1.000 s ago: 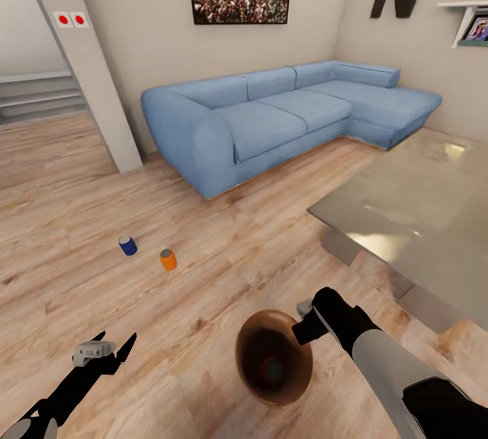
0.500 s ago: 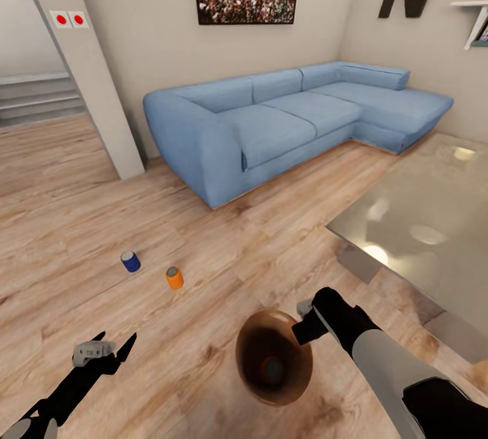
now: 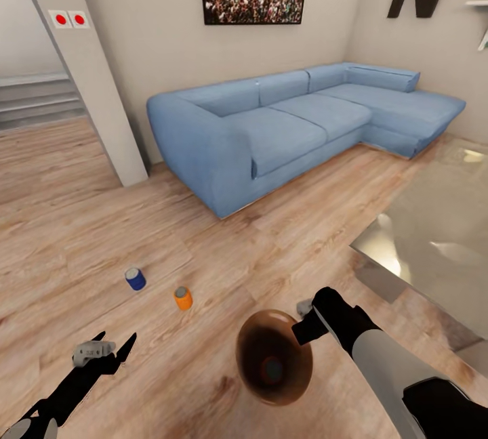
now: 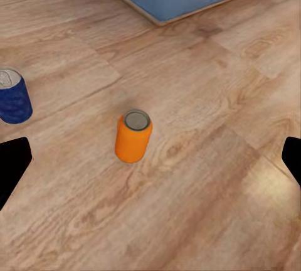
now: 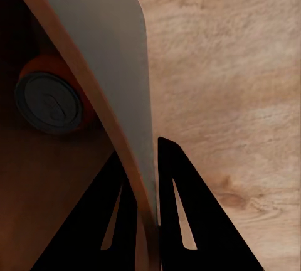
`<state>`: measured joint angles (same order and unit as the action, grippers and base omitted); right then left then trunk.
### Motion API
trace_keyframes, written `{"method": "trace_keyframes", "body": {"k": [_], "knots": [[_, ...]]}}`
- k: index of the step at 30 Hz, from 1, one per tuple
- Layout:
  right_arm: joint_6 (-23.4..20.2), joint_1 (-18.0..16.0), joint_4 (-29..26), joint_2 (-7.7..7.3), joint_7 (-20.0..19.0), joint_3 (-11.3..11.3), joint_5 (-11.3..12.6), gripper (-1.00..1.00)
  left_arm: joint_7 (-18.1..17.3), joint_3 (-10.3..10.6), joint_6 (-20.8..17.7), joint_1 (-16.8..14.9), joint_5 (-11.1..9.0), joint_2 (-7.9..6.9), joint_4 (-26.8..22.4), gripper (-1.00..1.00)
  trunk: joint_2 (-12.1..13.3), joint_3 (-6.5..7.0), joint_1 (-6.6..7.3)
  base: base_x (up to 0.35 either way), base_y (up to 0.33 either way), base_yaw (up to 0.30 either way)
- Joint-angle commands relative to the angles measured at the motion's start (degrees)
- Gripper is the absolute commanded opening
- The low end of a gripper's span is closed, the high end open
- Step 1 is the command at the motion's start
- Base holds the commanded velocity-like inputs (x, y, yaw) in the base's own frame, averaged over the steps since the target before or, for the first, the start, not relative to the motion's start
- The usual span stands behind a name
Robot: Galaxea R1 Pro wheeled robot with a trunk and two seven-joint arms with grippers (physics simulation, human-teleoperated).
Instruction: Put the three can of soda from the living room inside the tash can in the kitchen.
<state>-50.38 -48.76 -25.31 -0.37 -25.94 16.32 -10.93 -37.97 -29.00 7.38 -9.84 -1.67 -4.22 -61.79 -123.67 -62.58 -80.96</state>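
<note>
Head view: I've got the bin [image 3: 274,358] pinched by its rim in my right claw [image 3: 305,324], one can inside; left claw [image 3: 112,347] spread, so I'd centre it over the upright orange can [image 3: 183,298] on the floor beside the blue can [image 3: 135,279], then descend squarely.

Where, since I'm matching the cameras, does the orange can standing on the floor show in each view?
Head: orange can on the floor, lower left of centre.
Left wrist: mid-picture, upright.
Right wrist: a different orange can, inside the bin.
Landmark: blue can beside it, in head and left wrist views.
</note>
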Motion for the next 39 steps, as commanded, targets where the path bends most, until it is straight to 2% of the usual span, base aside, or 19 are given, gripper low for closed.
{"method": "trace_keyframes", "body": {"k": [1, 14, 18, 25, 28, 36, 39], "knots": [[-0.33, -0.02, 0.0, 0.0, -0.34, -0.15, 1.52, -1.0, 0.0, 0.0, 0.0, 0.0, 0.0, 0.0, 0.0, 1.0, 0.0, 0.0, 0.0, 0.293, 0.2, 0.0], [-0.33, -0.02, -0.09, -0.12, -0.34, -0.62, 1.63, -1.0, 0.0, 0.0, 0.01, 0.0, 0.02, 0.0, 0.01, 1.0, 0.0, 0.01, 0.0, 0.299, 0.172, -0.005], [-0.33, -0.02, -0.11, -0.21, -0.34, -1.08, 1.71, -1.0, 0.0, 0.0, 0.01, 0.0, 0.03, 0.0, -0.01, 1.0, 0.0, 0.17, 0.0, 0.314, 0.114, -0.175], [-0.33, -0.02, -0.13, -0.8, -0.44, -1.3, 1.94, -1.0, 0.0, 0.0, 0.01, 0.0, 0.07, 0.0, 0.0, 1.0, 0.0, 0.5, 0.0, 0.321, 0.051, -0.216], [-0.33, -0.04, -0.17, -1.7, -0.57, -1.42, 2.04, -1.0, 0.0, 0.0, 0.06, 0.0, 0.15, 0.0, 0.04, 1.0, 0.0, 0.66, 0.0, 0.308, 0.007, -0.218], [-0.33, -0.06, -0.18, -2.62, -0.93, -1.6, 2.24, -1.0, -0.08, 0.0, 0.09, 0.0, 0.37, 0.0, 0.16, 1.0, 0.0, 0.87, 0.0, 0.079, 0.001, -0.104], [-0.33, -0.09, -0.18, -3.04, -1.22, -3.23, 2.29, -1.0, -0.01, 0.0, 0.09, -0.03, 0.5, -0.05, 0.21, 1.0, 0.0, 0.88, 0.0, 0.01, 0.0, -0.015]]}}
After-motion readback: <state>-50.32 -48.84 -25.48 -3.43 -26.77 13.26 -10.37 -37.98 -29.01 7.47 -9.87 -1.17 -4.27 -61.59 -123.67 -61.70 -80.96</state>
